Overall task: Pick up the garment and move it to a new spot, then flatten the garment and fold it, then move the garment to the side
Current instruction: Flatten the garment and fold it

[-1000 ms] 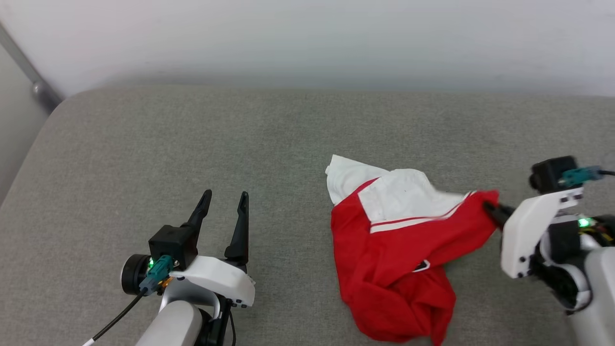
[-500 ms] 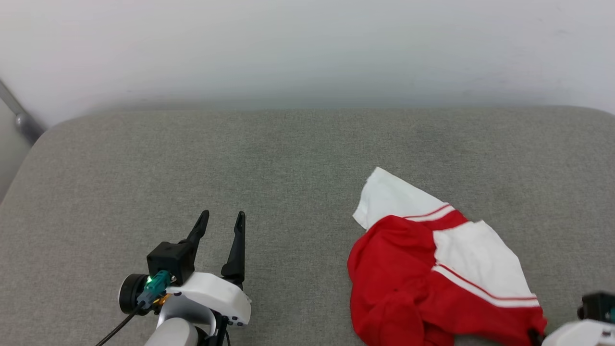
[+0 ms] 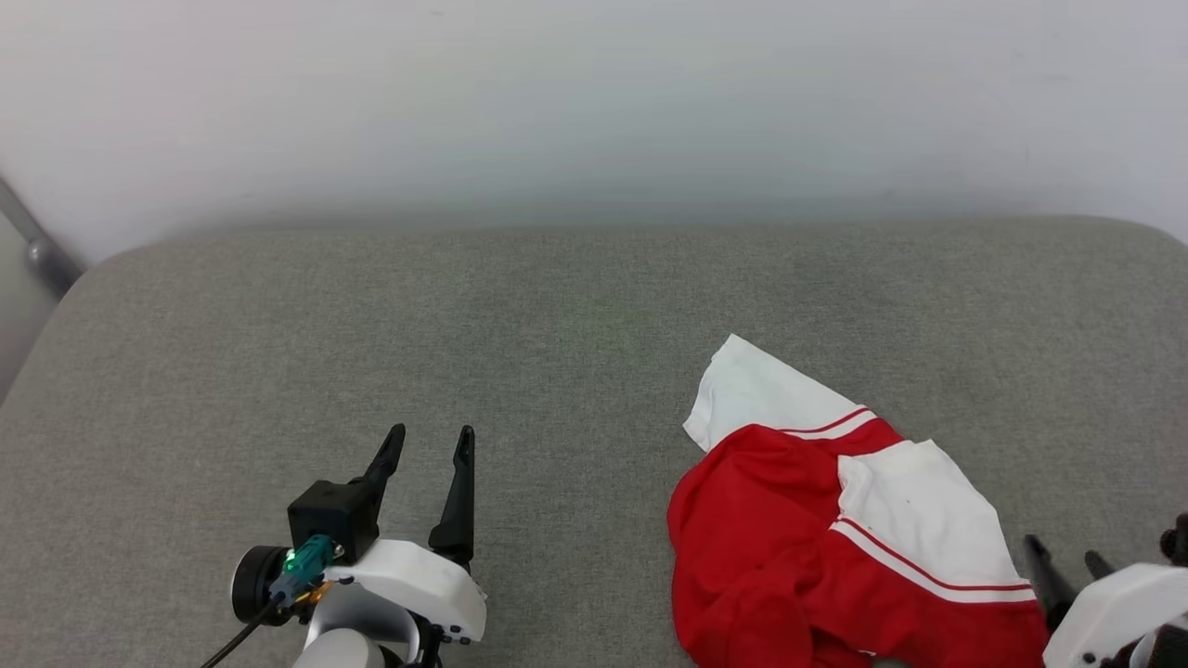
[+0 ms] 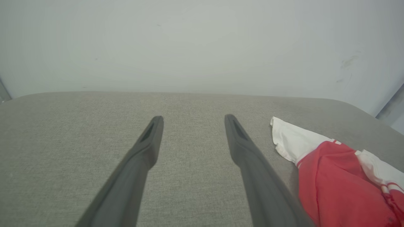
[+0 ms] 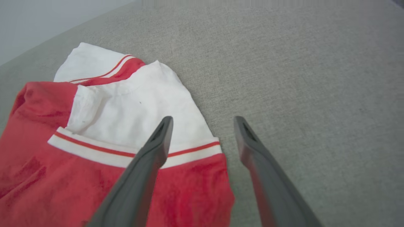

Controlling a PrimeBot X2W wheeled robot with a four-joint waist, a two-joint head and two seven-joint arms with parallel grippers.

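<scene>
The garment (image 3: 817, 538), a red shirt with white sleeves and red-and-white sleeve bands, lies crumpled on the grey cushion at the lower right of the head view. My right gripper (image 3: 1065, 555) stands open just right of its edge, nothing between the fingers; in the right wrist view the gripper (image 5: 202, 121) hovers over the garment (image 5: 94, 132) corner and the bare cushion beside it. At the lower left my left gripper (image 3: 427, 443) is open and empty, well left of the shirt. In the left wrist view the open gripper (image 4: 192, 119) has the garment (image 4: 331, 170) to its right.
A grey fabric cushion (image 3: 464, 325) with rounded corners carries everything. A pale wall (image 3: 594, 93) rises right behind it. A metal bar (image 3: 37, 246) runs past the cushion's far left corner.
My right gripper pulled the garment toward the near right of the cushion, then opened and let it go. The head camera shifted. The left gripper stayed open and still.
</scene>
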